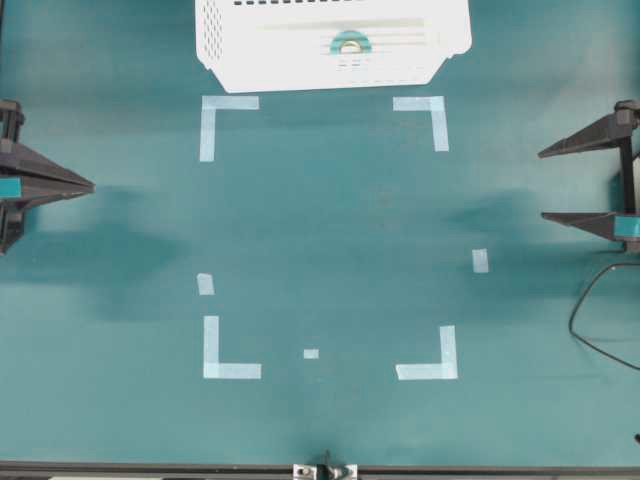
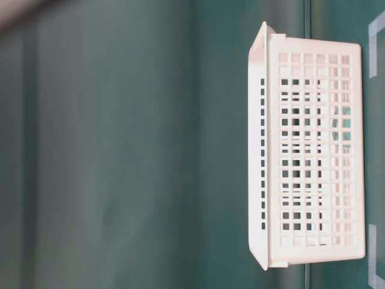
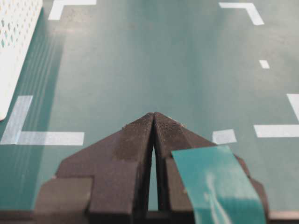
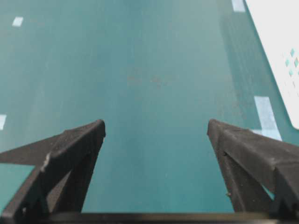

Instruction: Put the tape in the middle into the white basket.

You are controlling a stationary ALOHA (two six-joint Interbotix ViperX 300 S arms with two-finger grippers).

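At the far edge of the tabletop [image 1: 320, 230], well beyond the tips of both sets of fingers, the white basket [image 1: 250, 45] sits with the tape [image 1: 350, 43] inside it, the turquoise roll showing through the open top toward the basket's right half. In the table-level view the basket's perforated grid wall fills the right side, and the roll can be made out through the holes.

The left gripper [image 1: 88, 185] rests at the left edge of the overhead view, its fingers [image 3: 140, 140] pressed together to a single point with only a thin slit between them lower down; nothing is between them. A strip of teal tape is stuck on one finger near the camera. Ahead of these fingers lies bare green surface with pale-blue corner marks [image 3: 44, 137], and the basket's wall stands off to their far left in the wrist view.

The right gripper [image 1: 543, 184] sits at the right edge, its fingers [image 4: 74, 154] spread wide apart with only bare tabletop between them. The basket's corner appears ahead and to the right of these fingers in the right wrist view, well apart from them. A black cable [image 1: 590, 310] loops on the surface beside the right arm.
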